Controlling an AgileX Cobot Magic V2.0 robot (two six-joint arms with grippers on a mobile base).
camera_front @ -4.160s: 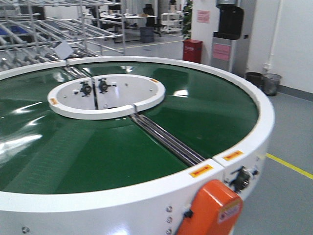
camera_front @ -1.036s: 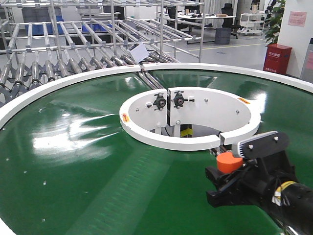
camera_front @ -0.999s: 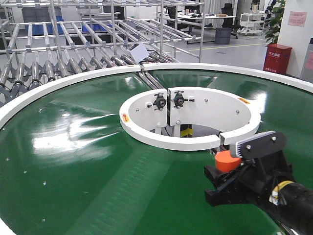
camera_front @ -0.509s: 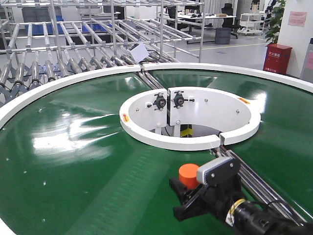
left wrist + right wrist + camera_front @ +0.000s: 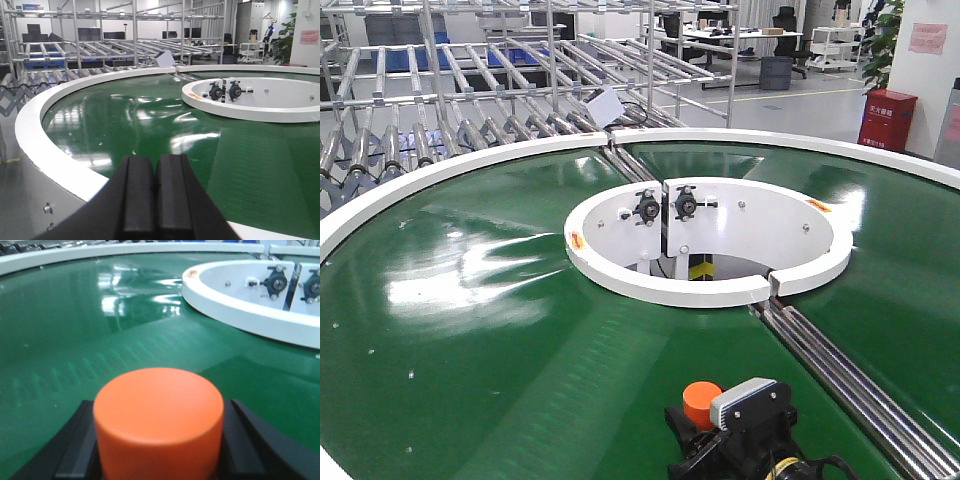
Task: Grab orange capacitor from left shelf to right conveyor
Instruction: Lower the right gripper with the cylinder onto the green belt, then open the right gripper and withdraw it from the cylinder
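Observation:
The orange capacitor [image 5: 701, 401] is a plain orange cylinder held upright between the black fingers [image 5: 75, 445] of my right gripper [image 5: 703, 418], which is shut on it. In the right wrist view the capacitor [image 5: 159, 420] fills the lower middle, with the right gripper [image 5: 159, 450] around it and green belt beyond. It sits over the right conveyor [image 5: 470, 330], near the front and short of the white hub ring [image 5: 660, 285]. My left gripper [image 5: 156, 172] is shut and empty, just outside the conveyor's white rim [image 5: 45, 140]. The left shelf is out of view.
Steel roller racks [image 5: 440, 120] stand behind the conveyor at the back left. A steel rail seam [image 5: 840, 370] runs from the hub to the front right. Two black bearing blocks [image 5: 665, 206] sit on the hub. A red cabinet [image 5: 888, 118] stands at the far right.
My right gripper has lowered the capacitor toward the belt and carried it farther from the camera. Earlier still, the view swung across the conveyor. The left gripper's motion is not shown.

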